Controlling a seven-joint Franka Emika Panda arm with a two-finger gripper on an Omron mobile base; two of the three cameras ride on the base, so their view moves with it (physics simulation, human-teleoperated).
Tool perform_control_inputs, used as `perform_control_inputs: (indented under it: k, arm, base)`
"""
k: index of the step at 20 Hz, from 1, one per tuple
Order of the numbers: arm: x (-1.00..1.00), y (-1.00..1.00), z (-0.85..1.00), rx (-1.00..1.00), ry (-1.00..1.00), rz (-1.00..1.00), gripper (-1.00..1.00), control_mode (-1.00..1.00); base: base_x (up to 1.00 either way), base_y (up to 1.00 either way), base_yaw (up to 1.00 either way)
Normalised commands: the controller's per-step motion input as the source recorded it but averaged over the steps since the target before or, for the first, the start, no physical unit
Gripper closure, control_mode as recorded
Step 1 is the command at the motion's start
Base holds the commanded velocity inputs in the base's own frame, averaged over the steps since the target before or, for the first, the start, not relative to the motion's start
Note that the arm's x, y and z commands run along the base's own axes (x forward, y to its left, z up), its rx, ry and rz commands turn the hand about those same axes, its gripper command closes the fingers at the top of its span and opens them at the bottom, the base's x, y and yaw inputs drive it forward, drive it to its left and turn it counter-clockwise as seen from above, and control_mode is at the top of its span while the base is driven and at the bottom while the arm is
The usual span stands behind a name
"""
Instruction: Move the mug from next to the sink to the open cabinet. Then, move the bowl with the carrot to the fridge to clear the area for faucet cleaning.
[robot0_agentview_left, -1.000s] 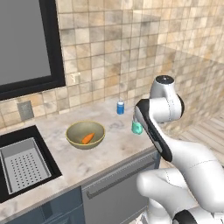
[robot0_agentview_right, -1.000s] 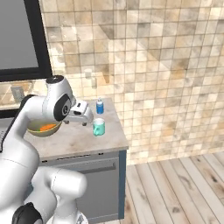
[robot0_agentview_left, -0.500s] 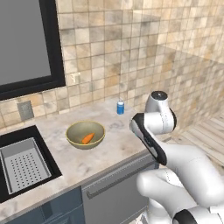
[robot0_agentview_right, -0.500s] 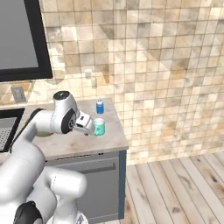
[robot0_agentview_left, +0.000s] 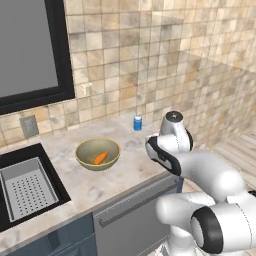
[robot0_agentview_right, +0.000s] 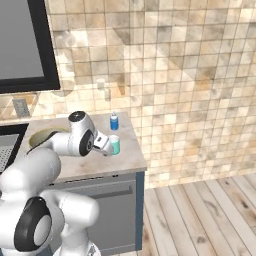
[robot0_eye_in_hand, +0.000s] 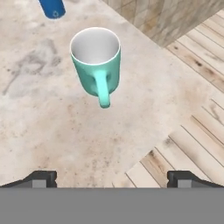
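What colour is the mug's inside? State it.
White inside the teal mug; the hand view shows it best.

Arm: glossy white shell, fat rounded segments, filling lower right of left base view and lower left of right base view. Joints: pale disc end caps ringed in black, one at bottom of left base view, one at lower left of right base view. Small black cap tops the upper joint. A black band runs along the forearm link. Pincer: pale grey-white body near frame centre in right base view; its two fingertips small, dark, blocky, at bottom corners of hand view. No cables, screws or markings discernible.
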Motion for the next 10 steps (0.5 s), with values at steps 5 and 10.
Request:
perform_control_inputs:
  k: [5,10]
  arm:
    - [0.11,-0.11,0.00,0.01,0.00,-0.01,-1.00,-1.00]
    - [0.04,-0.36,0.00,0.02,-0.01,0.01,-1.00,-1.00]
  base:
    - [0.00,0.00,0.00]
    - [0.00,0.00,0.00]
